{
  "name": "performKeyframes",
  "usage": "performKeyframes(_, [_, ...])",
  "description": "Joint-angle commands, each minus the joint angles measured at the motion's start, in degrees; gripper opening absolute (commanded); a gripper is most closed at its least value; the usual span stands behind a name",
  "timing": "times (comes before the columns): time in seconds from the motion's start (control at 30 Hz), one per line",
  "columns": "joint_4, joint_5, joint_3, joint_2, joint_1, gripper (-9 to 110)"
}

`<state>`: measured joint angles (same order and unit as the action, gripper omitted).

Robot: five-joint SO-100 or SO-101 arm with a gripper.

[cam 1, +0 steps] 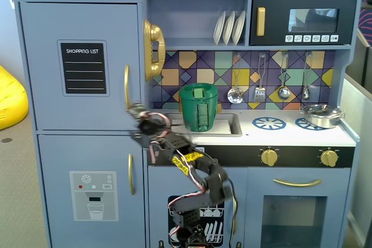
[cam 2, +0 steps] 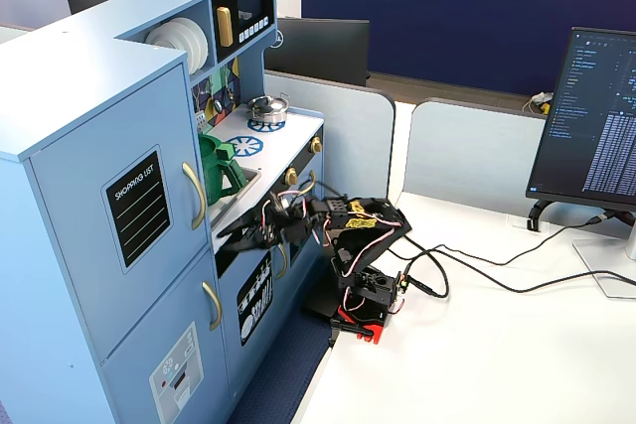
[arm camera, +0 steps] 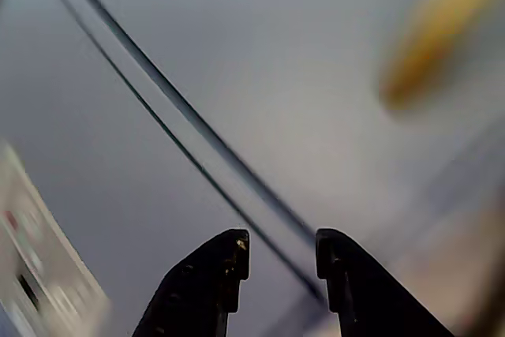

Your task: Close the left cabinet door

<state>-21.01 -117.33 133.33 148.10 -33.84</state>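
Note:
The left cabinet door (cam 1: pixel 52 33) is light blue with a black "SHOPPING LIST" panel (cam 1: pixel 85 68) and a curved gold handle (cam 1: pixel 126 85). It lies flush with the cabinet front in both fixed views (cam 2: pixel 84 215). My gripper (cam 1: pixel 137 121) is at the door's lower right corner, just below the handle, and also shows in a fixed view (cam 2: pixel 237 235). In the wrist view my gripper (arm camera: pixel 282 242) is open and empty, close to the blue front. The dark seam (arm camera: pixel 197 128) between the upper and lower doors runs between the jaws. The gold handle (arm camera: pixel 434 37) is a blur at upper right.
The lower blue door with the grey ice-dispenser panel (cam 1: pixel 93 196) sits under the left door. A green pitcher (cam 1: pixel 199 107) stands in the sink, a gold phone (cam 1: pixel 153 50) hangs beside the door, and the black microwave (cam 1: pixel 302 21) is at upper right. Cables (cam 2: pixel 467 265) and a monitor (cam 2: pixel 596 126) are on the white desk.

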Motion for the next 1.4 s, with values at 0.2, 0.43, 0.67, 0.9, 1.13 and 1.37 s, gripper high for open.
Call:
performKeyframes(0.2, [-32.7, 9.9, 20.4, 23.6, 28.9, 0])
performKeyframes(0.43, [-47.0, 22.3, 31.6, 33.3, 33.1, 0])
performKeyframes(0.67, [-58.4, 29.3, 38.0, 33.9, 33.5, 0])
performKeyframes(0.9, [-66.9, 30.3, 38.3, 34.0, 33.5, 0])
performKeyframes(1.13, [-66.8, 30.8, 38.3, 34.0, 33.3, 1])
performKeyframes(1.37, [-66.8, 30.8, 38.3, 34.0, 33.3, 2])
